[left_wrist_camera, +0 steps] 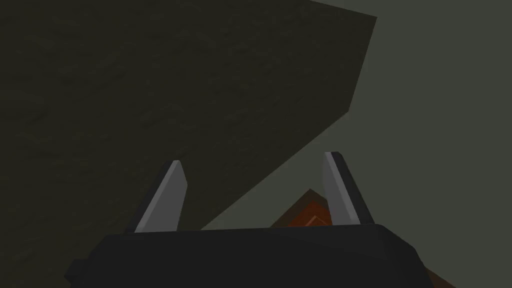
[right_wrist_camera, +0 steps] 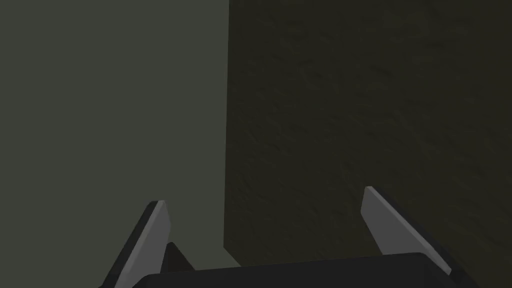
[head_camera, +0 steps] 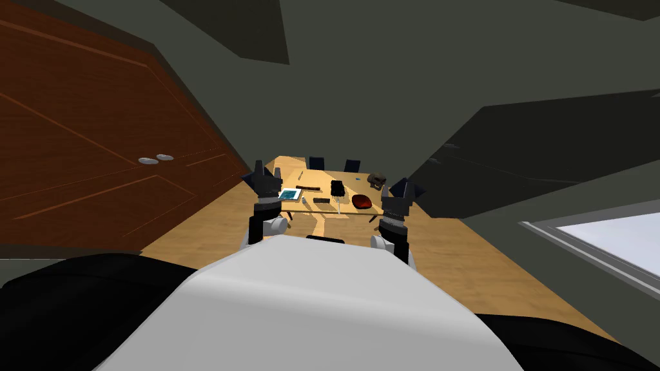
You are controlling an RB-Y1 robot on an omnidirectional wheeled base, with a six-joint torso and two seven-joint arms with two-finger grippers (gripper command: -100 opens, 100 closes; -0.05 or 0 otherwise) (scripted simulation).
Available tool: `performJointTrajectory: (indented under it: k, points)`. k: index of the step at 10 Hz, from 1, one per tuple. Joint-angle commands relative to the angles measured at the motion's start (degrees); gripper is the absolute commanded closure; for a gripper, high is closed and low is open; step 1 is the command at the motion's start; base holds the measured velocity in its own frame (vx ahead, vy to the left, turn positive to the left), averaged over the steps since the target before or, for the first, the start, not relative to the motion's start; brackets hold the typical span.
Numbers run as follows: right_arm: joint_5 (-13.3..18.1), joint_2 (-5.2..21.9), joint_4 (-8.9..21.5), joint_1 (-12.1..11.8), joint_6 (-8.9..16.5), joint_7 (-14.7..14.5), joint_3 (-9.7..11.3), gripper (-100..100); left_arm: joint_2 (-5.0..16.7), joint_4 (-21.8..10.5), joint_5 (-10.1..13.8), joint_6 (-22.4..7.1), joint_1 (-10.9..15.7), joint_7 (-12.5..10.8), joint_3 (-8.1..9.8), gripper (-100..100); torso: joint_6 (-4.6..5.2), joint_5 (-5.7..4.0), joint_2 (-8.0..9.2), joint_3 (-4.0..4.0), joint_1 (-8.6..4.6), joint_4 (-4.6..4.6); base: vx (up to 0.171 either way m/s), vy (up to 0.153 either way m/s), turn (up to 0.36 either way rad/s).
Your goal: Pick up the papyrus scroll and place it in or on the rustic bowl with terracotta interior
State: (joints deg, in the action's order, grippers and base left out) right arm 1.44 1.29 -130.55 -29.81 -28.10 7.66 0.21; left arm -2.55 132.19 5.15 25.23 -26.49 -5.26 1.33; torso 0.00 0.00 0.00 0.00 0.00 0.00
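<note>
A wooden table [head_camera: 322,219] stands ahead of me across the floor. On its right part lies a low bowl with a red-brown inside [head_camera: 362,201]. A thin brown rod-like thing [head_camera: 309,188], perhaps the scroll, lies left of the middle; it is too small to be sure. My left gripper [head_camera: 267,172] is raised in front of the table's left end, and its fingers stand open and empty in the left wrist view [left_wrist_camera: 254,159]. My right gripper [head_camera: 403,187] is raised near the table's right end, open and empty [right_wrist_camera: 263,196]. Both are well short of the objects.
Also on the table are a white and blue book [head_camera: 290,193], a black object [head_camera: 337,188], a small dark flat piece [head_camera: 321,201] and a dark lumpy thing [head_camera: 377,179]. Two dark chairs [head_camera: 316,162] stand behind it. A brown panelled door [head_camera: 97,148] lies to the left, a window [head_camera: 612,238] to the right.
</note>
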Motion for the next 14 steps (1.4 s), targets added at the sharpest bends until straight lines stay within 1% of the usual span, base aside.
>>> performJointTrajectory:
  k: [1, 3, 6, 7, 10, 11, 12, 13, 14]
  points:
    - [0.00, 0.00, 0.00, 0.00, 0.00, 0.00, 0.00, 0, 2.00, -0.64, 0.32, -0.74, 0.59, -0.30, 0.26, -100, 0.00, 0.00, 0.00, 0.00, 0.00, 0.00, -0.001, 0.009, -0.002]
    - [0.00, 0.00, 0.00, 0.00, 0.00, 0.00, 0.00, 0, 4.98, -2.16, 1.06, -2.50, 1.96, -0.98, 0.83, -100, 0.00, 0.02, -0.01, 0.00, 0.08, 0.00, 0.001, 0.023, -0.008]
    - [0.00, 0.00, 0.00, 0.00, 0.00, 0.00, 0.00, 0, 9.05, -5.93, 2.88, -6.70, 5.29, -2.61, 2.12, -100, 0.00, 0.05, -0.01, -0.01, 0.20, 0.00, -0.003, 0.044, -0.019]
    - [0.00, 0.01, 0.00, 0.00, 0.00, 0.00, 0.00, 0, 9.05, -5.93, 2.88, -6.85, 5.29, -2.61, 2.12, -100, 0.01, 0.05, -0.03, -0.02, 0.21, -0.01, 0.000, 0.033, -0.014]
    - [0.00, 0.01, 0.00, 0.00, 0.00, 0.00, 0.00, 0, 12.27, -11.03, 5.42, -12.21, 9.82, -4.75, 3.70, -100, 0.00, 0.04, -0.03, -0.02, 0.19, -0.01, 0.003, 0.043, -0.037]
    - [0.00, 0.01, 0.00, 0.00, 0.00, 0.00, 0.00, 0, 12.27, -11.24, 5.42, -12.99, 9.82, -4.75, 3.70, -100, 0.01, 0.06, -0.05, -0.03, 0.24, -0.01, 0.003, 0.044, -0.020]
    - [0.00, 0.01, 0.00, 0.00, 0.00, 0.00, -0.01, 0, 13.17, -13.30, 6.39, -14.86, 11.53, -5.54, 4.25, -100, -0.01, 0.05, -0.03, -0.02, 0.19, -0.01, -0.003, 0.036, -0.036]
    - [0.00, 0.00, 0.00, 0.00, 0.00, 0.00, 0.00, 0, 13.17, -13.30, 6.39, -15.38, 11.53, -5.54, 4.25, -100, 0.00, 0.04, -0.02, -0.01, 0.16, -0.01, -0.003, 0.031, -0.017]
    - [0.00, 0.00, 0.00, 0.00, 0.00, 0.00, 0.00, 0, 13.98, -15.50, 7.41, -17.45, 13.33, -6.36, 4.80, -100, 0.00, 0.03, -0.02, -0.01, 0.13, 0.00, -0.003, 0.041, -0.043]
